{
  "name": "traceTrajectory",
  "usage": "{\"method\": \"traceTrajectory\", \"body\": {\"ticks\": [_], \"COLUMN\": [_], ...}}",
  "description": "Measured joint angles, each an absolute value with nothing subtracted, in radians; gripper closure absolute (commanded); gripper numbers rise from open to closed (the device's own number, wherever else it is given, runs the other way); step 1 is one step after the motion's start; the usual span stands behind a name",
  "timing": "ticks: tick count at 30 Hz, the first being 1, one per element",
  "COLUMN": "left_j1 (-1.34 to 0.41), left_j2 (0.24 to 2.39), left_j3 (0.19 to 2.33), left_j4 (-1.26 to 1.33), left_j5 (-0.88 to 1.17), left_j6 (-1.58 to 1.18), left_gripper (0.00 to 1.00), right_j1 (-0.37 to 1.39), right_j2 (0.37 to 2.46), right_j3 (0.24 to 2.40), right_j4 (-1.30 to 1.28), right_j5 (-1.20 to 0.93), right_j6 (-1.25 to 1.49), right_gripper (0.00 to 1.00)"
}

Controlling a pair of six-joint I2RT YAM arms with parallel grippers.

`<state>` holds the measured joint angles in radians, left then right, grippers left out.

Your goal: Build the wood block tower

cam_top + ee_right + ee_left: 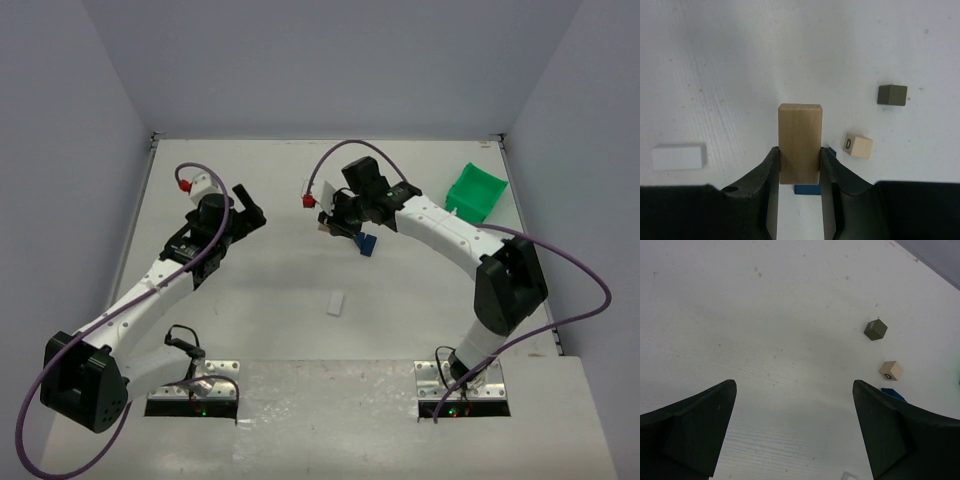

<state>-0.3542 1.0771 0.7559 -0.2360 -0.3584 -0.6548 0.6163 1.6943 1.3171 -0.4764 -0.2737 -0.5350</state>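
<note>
White tabletop [715,50], tan block [800,131] in the right claw [800,151]

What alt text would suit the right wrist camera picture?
The right claw grips a tan wooden block over a white table. A blue piece peeks out behind it; a beige cube marked D, a dark grey cube and a white block lie nearby.

Light even, diffuse, from overhead; no hard glare. Desk [280,280] bright white, grain visible in wrist views. Shadows soft: faint grey patches under arms [150,290] in top view, broad dim band mid-frame in left wrist view. Tan block [800,144] sharp w/ clear edges. Left fingers [690,435] and right fingers [762,190] near-black, little detail, edges slightly soft. Top view lower-res, small things fuzzy.
</note>
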Motion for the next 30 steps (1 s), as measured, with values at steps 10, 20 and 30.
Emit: {"method": "traceTrajectory", "body": {"ticks": [10, 20, 30], "left_j1": [-0.354, -0.354, -0.354], "left_j2": [1.183, 1.26, 1.29], "left_j3": [0.802, 0.872, 0.893], "left_j4": [-0.244, -0.185, -0.164], "left_j5": [-0.374, -0.402, -0.344], "left_j6": [-0.66, -0.655, -0.604], "left_gripper": [0.0, 0.0, 0.0], "right_j1": [0.618, 0.659, 0.703], "right_j2": [1.653, 1.728, 1.585], "right_j3": [1.294, 1.343, 1.131], "right_j4": [-0.55, -0.529, -0.506], "right_j5": [-0.266, -0.248, -0.239], "right_j6": [-0.377, -0.321, -0.196], "right_gripper": [0.94, 0.94, 0.94]}}
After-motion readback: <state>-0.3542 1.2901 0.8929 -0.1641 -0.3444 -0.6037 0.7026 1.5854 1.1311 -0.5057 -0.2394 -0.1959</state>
